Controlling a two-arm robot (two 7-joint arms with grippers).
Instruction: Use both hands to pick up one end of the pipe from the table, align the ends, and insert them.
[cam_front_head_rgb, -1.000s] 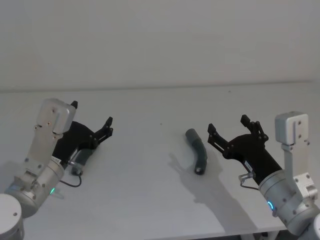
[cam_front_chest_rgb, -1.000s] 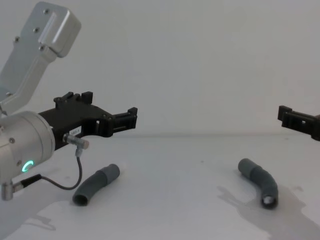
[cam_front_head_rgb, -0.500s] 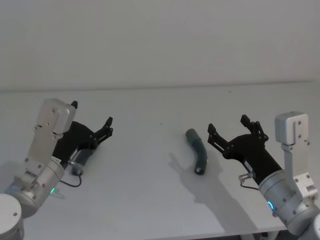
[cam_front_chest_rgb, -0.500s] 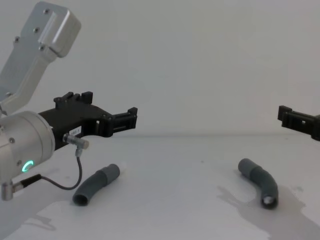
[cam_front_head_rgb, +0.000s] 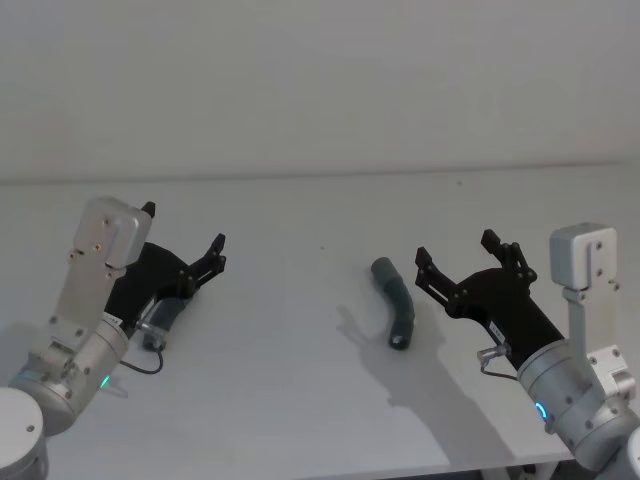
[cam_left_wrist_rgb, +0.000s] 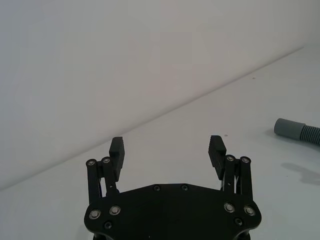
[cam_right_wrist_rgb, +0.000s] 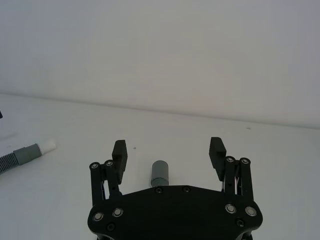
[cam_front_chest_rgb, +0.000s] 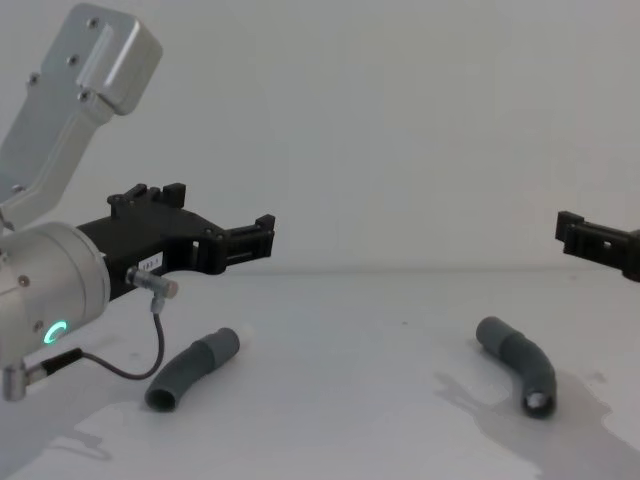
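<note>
Both pipe pieces lie flat on the desk (cam_front_head_rgb: 300, 400), well apart. The left pipe piece (cam_front_chest_rgb: 193, 369) rests beneath the left gripper (cam_front_head_rgb: 185, 230). The right pipe piece (cam_front_head_rgb: 395, 300) rests just ahead of the right gripper (cam_front_head_rgb: 457, 250). Each gripper hovers above the desk with fingers spread wide, holding nothing, positioned to straddle its own piece. The white tip (cam_right_wrist_rgb: 47, 146) appears to belong to the left pipe piece, so that end probably inserts into the other cuff (cam_right_wrist_rgb: 159, 173).

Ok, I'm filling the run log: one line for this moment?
left gripper: open, raised over left pipe piece | right gripper: open, raised near right pipe piece | both pieces lying on table, ungrasped
</note>
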